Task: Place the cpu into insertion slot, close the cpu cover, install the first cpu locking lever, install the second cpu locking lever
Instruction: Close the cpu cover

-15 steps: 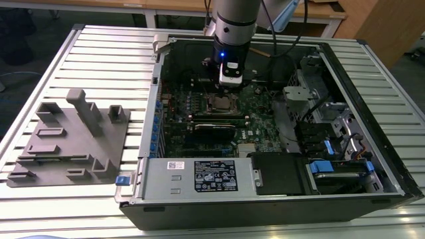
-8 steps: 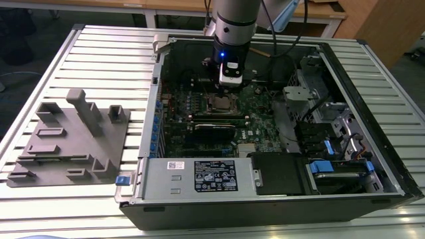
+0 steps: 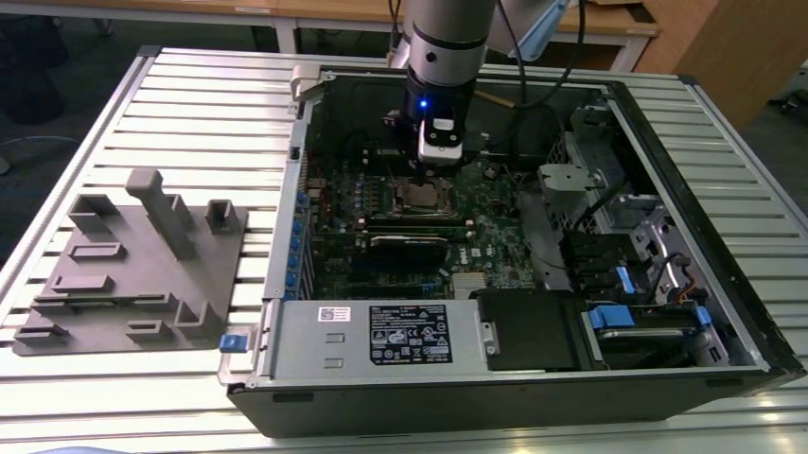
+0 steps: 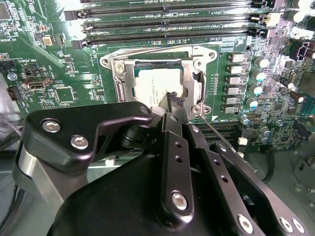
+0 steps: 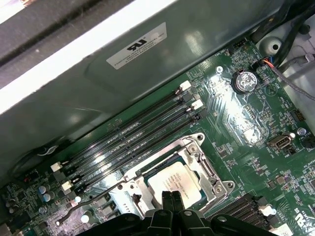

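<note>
Black claw [image 4: 172, 101] body up close, fingertips pinched together over the socket and holding nothing that shows.

Its tips meet at the edge of the cpu [image 4: 156, 83], which lies seated in the socket with the cpu cover [image 4: 118, 78] down around it as a silvery frame. A thin locking lever [image 4: 226, 142] runs loose from the socket corner. I judge placing and closing done and the first lever not yet in hand. Catching so slim a rod calls for a fine, low approach beside the frame. In the exterior view the grey fixture block [image 3: 127, 265] sits on the counter [image 3: 189, 104] at nine o'clock from the computer case [image 3: 707, 123]. The claw's bulk hides the socket's near side and the lever hooks, and I cannot tell whether the tips touch the cpu.
</note>
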`<state>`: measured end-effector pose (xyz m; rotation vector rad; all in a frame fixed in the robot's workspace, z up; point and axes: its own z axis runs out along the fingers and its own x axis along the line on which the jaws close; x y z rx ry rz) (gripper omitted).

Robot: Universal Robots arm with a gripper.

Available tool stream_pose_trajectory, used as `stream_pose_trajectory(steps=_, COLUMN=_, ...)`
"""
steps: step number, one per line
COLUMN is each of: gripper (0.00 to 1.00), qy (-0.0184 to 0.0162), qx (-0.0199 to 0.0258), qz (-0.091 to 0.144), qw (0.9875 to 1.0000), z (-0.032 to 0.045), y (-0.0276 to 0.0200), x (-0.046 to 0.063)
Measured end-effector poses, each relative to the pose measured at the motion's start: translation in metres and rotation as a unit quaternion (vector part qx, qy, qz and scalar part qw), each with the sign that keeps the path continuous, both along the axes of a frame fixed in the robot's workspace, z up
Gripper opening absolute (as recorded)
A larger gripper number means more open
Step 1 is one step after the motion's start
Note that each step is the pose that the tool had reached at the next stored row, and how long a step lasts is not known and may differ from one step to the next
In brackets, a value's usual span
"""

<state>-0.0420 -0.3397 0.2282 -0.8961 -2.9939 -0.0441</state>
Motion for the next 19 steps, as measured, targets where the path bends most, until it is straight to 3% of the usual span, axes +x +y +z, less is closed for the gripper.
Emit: stream_pose_trajectory(steps=19, gripper=0.11, qy=0.0, qx=0.0, qz=0.005, qw=1.0, z=0.0, y=0.0, x=0.0)
